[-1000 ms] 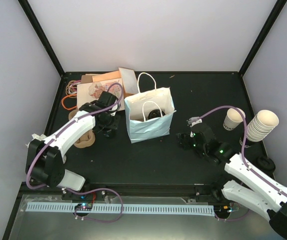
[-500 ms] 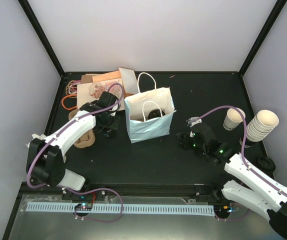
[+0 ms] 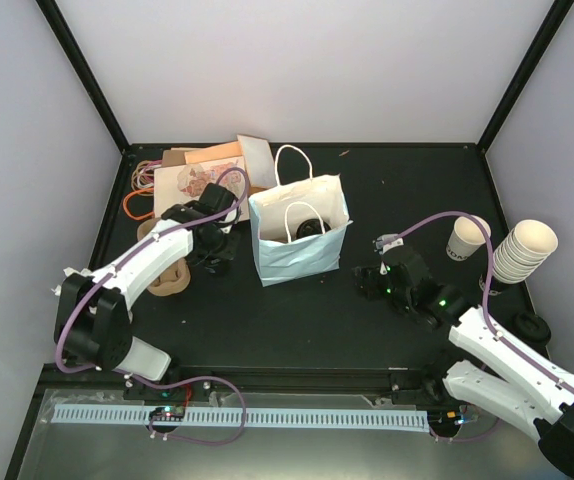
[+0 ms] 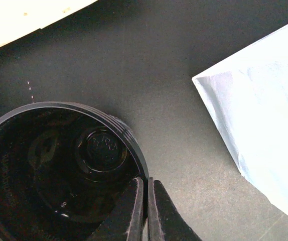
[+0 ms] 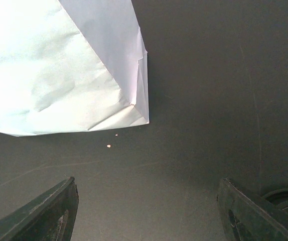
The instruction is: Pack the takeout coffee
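In the left wrist view a round black lid fills the lower left; it is loose, with no cup under it. My left gripper is shut on the lid's right rim, one finger inside and one outside. From above, the left gripper sits just left of the white paper bag. A black-lidded takeout coffee stands inside that bag. My right gripper hovers open over bare table right of the bag, holding nothing.
A brown pulp carrier lies under my left arm. Flat paper bags and handles are piled at the back left. A single cream cup, a tilted stack of cups and a loose black lid stand at the right.
My left gripper's jaws have closed onto the lid's rim and the arm has shifted slightly. The right arm has not moved.
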